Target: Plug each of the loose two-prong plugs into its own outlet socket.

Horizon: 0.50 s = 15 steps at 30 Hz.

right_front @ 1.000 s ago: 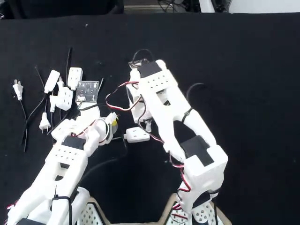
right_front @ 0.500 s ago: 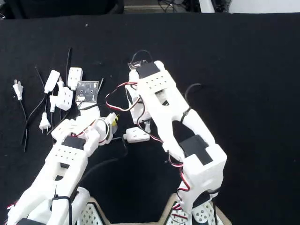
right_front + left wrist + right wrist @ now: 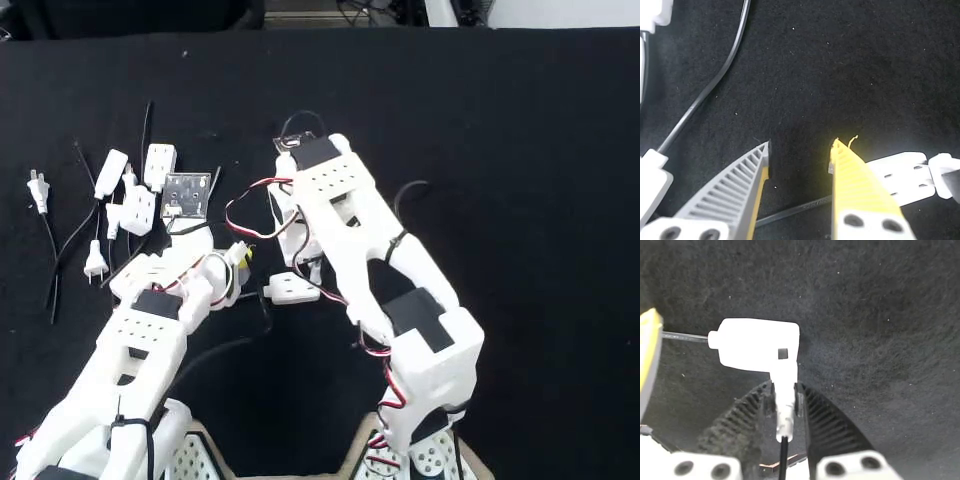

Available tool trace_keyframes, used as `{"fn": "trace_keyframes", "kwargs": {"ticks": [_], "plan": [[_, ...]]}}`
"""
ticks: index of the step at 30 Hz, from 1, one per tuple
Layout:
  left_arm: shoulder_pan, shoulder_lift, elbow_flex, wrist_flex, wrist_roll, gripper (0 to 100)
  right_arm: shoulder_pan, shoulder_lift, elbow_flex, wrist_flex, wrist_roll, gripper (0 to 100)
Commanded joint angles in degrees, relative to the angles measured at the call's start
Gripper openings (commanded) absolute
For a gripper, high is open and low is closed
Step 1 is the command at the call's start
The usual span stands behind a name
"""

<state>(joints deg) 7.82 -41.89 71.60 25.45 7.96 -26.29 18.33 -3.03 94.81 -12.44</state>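
A white outlet block (image 3: 755,350) lies on the black table, also seen as the outlet block (image 3: 293,288) between the two arms. A white two-prong plug (image 3: 785,405) meets its side, and my right gripper (image 3: 785,388) is shut on that plug, its black cable trailing back. From above, the right gripper (image 3: 305,265) points down just behind the block. My left gripper (image 3: 800,150) is open with bare cloth between its grey and yellow fingers, beside the outlet block (image 3: 900,175). In the high view the left gripper (image 3: 240,262) sits left of the block.
Far left on the table lie loose plugs (image 3: 38,190) (image 3: 95,262) with black cables, and white sockets (image 3: 160,165) (image 3: 138,210). A black cable (image 3: 790,212) runs under the left gripper. The table's right half is bare black cloth.
The right arm's wrist has edged very slightly. The outlet block and the left arm keep their places.
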Motion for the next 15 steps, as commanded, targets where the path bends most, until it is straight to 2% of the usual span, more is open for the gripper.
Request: {"fn": "trace_keyframes", "kwargs": {"ticks": [1,15], "plan": [[0.5,-1.0,-0.6,-0.4,0.6,20,-1.0,-0.4,-2.6,2.5,-0.2,1.1],[0.5,-1.0,-0.6,-0.4,0.6,20,-1.1,2.1,-4.3,3.5,-0.2,1.1]]}}
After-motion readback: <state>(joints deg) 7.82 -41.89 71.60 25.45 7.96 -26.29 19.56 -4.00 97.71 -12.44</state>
